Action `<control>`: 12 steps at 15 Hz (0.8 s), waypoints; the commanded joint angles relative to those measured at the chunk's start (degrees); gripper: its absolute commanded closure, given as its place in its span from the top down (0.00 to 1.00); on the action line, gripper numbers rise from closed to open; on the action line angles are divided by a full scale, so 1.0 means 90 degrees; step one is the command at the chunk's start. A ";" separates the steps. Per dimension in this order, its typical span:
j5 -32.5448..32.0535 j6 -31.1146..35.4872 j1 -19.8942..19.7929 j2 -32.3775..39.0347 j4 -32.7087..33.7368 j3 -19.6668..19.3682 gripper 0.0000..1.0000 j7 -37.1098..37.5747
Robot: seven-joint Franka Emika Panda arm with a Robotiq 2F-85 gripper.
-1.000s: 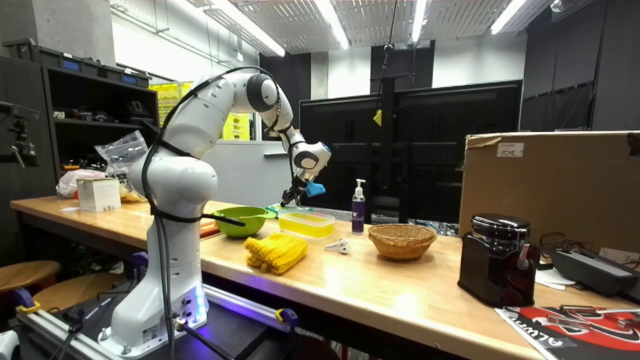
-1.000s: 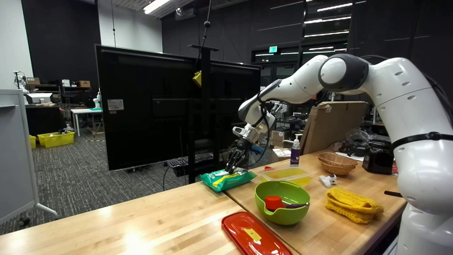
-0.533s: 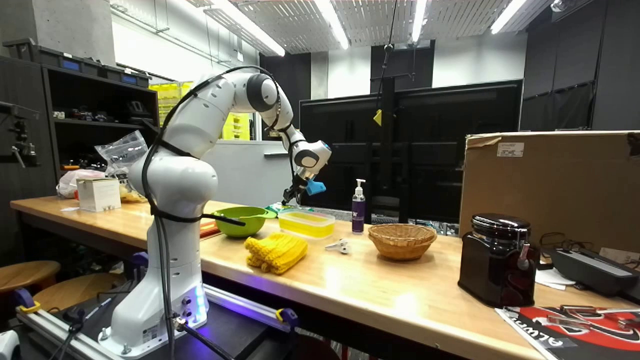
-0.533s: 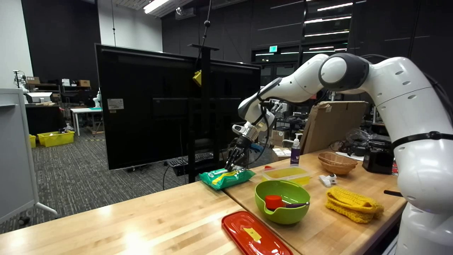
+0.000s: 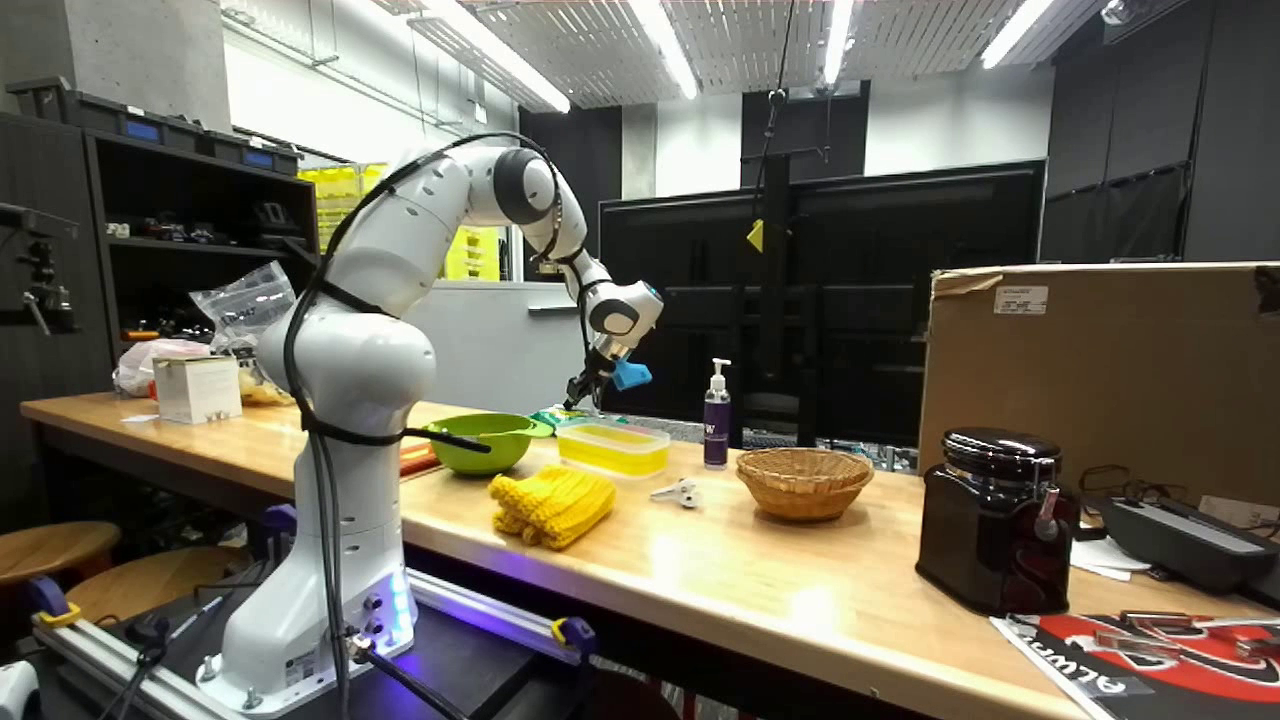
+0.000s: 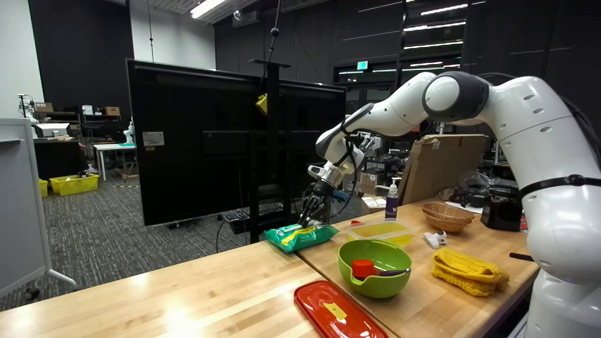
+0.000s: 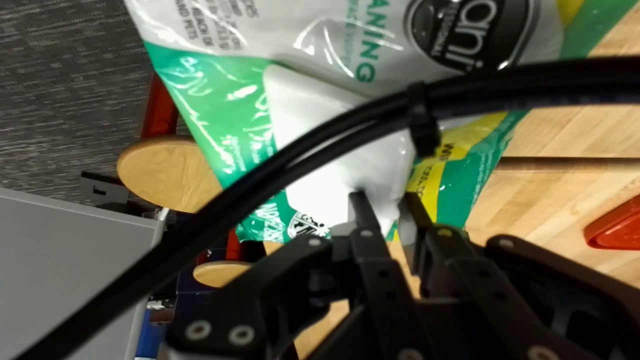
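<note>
Viewing wooden table [image 6: 178,286] before big black screen [image 6: 192,169]. Seeing wipes pack [image 6: 300,238] lying flat at table edge, screen side, with white lid [image 7: 340,180] facing up. Aiming tool [image 7: 384,197] down at lid, holding fingers [image 7: 363,214] close together, showing lid through narrow gap; being unable to tell if touching or pinching lid. Noting yellow tub [image 6: 399,240] and green bowl [image 6: 375,290] near pack, plus red tray [image 6: 321,295] just beside bowl. Spotting cloth [image 6: 469,272], basket [image 6: 450,225] and bottle [image 6: 391,207] sitting farther along.
</note>
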 commanded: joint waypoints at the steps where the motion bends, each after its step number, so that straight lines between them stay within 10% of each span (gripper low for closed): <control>1: -0.0017 -0.0197 -0.0077 0.0123 0.0064 0.0062 0.04 -0.0004; 12: -0.0304 -0.1526 -0.0077 0.0311 0.0357 -0.0059 0.04 0.0347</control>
